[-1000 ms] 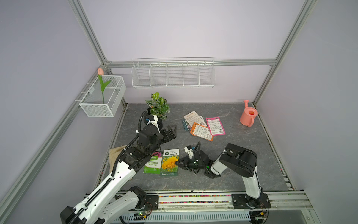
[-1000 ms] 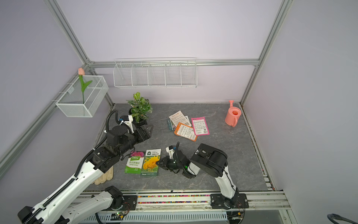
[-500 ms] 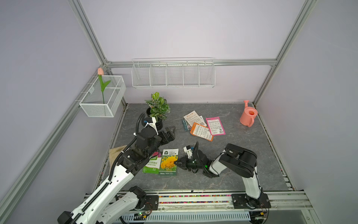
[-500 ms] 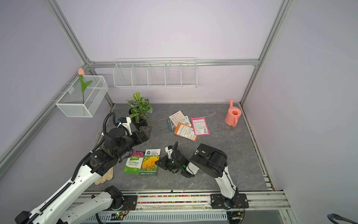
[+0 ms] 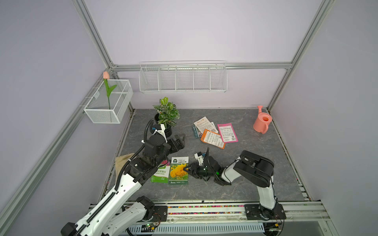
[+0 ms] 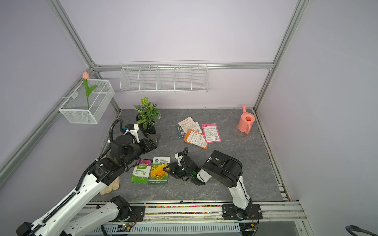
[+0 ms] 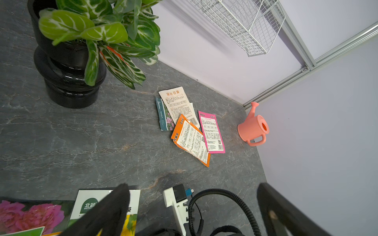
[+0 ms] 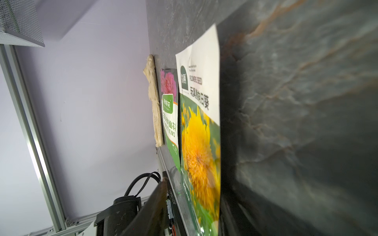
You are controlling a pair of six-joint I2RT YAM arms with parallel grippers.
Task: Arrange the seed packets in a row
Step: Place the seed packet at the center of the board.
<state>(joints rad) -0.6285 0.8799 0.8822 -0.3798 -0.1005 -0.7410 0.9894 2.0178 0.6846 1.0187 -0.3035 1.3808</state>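
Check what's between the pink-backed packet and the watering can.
Nothing: bare tabletop between pink-backed packet and watering can, clear in the left wrist view.

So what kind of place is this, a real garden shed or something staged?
Probably a staged robot test cell dressed as a potting bench: an aluminium frame around lilac walls, plus props, a potted plant, a pink watering can and seed packets on a stone-look tabletop.
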